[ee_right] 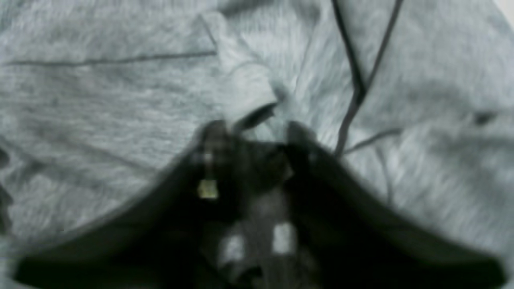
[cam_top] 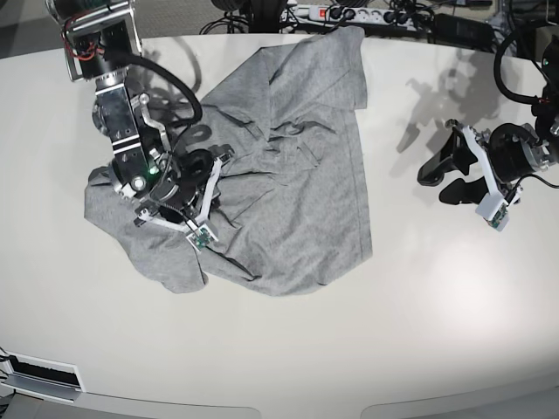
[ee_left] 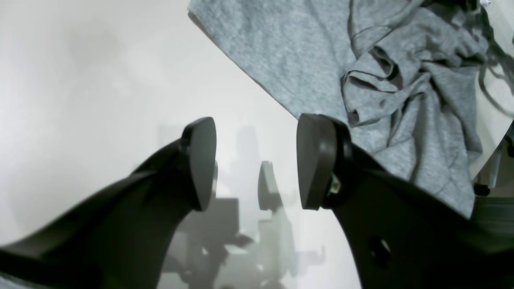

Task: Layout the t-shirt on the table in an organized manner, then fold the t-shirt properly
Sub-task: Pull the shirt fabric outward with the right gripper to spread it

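On the left of the base view your right gripper (cam_top: 175, 199) is down on the t-shirt (cam_top: 297, 175), pressed into the rumpled cloth at the garment's left part. From its wrist camera you look straight onto grey fabric (ee_right: 100, 100), and the picture is blurred; the jaws stand close together with a small raised fold of the shirt between the tips, so you have a pinch of cloth there, though the blur hides how firmly it is held. Dark seam lines run across the fabric just beyond the tips.

The t-shirt lies crumpled on the tabletop (cam_top: 393, 332), left of centre. One part stretches up toward the far edge, near a power strip (cam_top: 349, 15) and cables, and a broad flat panel reaches to the right and toward you. A bunched lobe sits at the lower left, under and beside the right arm. You cannot see any lettering in these views.

On the right of the base view, your left gripper (cam_top: 447, 179) hangs over bare tabletop, well apart from the shirt. Its wrist camera shows the jaws (ee_left: 255, 162) wide apart with nothing between them, only the glossy white surface (ee_left: 100, 80) and its reflection below. The t-shirt's straight edge and a knot of folds (ee_left: 401, 80) lie beyond the tips, at upper right.
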